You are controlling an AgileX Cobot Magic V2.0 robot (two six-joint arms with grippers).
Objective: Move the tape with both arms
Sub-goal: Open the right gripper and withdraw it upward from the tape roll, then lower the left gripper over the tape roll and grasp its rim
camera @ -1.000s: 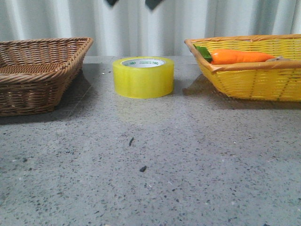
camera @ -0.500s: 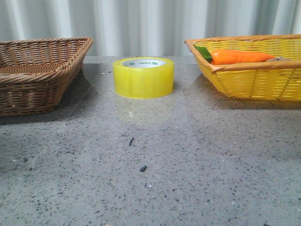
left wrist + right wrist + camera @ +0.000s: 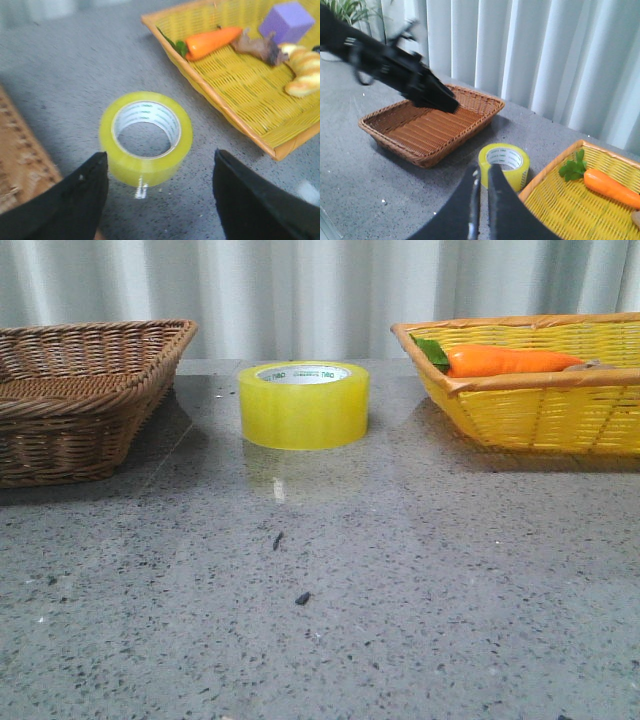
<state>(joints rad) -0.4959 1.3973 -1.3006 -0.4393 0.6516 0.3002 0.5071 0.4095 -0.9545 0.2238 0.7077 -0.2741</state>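
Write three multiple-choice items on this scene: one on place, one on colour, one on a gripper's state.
1. Where is the tape?
A. on the table between the two baskets
B. inside the brown basket
C. inside the yellow basket

2. What colour is the block in the yellow basket?
A. green
B. purple
C. red

3. How is the left gripper?
A. shut on the carrot
B. shut on the tape
C. open above the tape

Answers: 1 A, the tape sits on the table. 2 B, the block is purple. 3 C, the left gripper shows spread fingers, touching nothing.

Low front view and both wrist views share the tape [image 3: 304,404].
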